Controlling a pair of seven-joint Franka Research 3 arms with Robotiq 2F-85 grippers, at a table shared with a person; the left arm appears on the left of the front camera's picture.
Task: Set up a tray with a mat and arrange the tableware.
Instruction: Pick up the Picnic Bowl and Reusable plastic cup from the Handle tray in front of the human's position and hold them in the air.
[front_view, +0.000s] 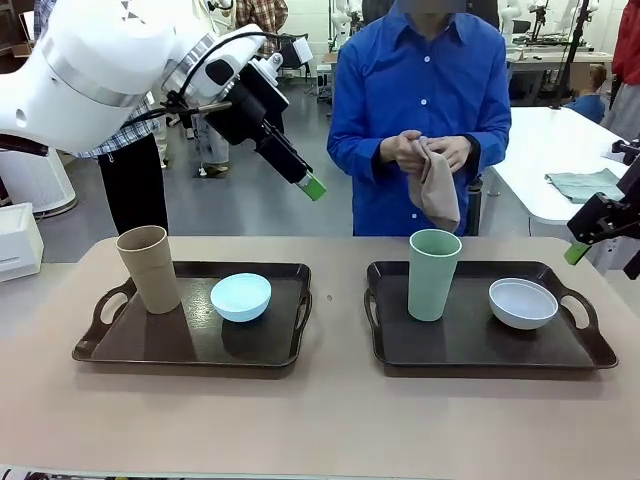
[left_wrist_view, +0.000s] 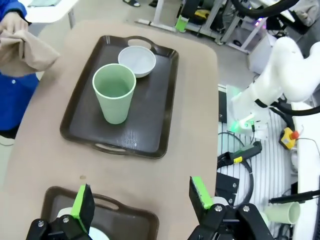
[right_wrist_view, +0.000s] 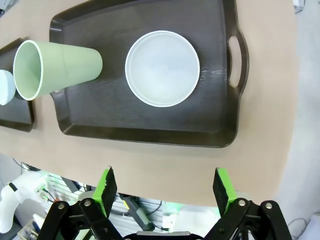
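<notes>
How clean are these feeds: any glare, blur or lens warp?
Front view: sharp; the glossy left tray softly mirrors the light blue bowl. Right wrist view: wide-angle warp makes the upright pale green cup look toppled. Left wrist view: crisp, evenly lit.

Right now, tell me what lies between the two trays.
Nothing but a bare strip of the tan table lies between the left tray and the right tray, save one small dark speck. The front view shows this plainly.

A robotics lab: white robot arm (left_wrist_view: 287, 75), red stop button (left_wrist_view: 293, 134), white worktable (front_view: 555, 150), bare grey floor (front_view: 250, 200).
</notes>
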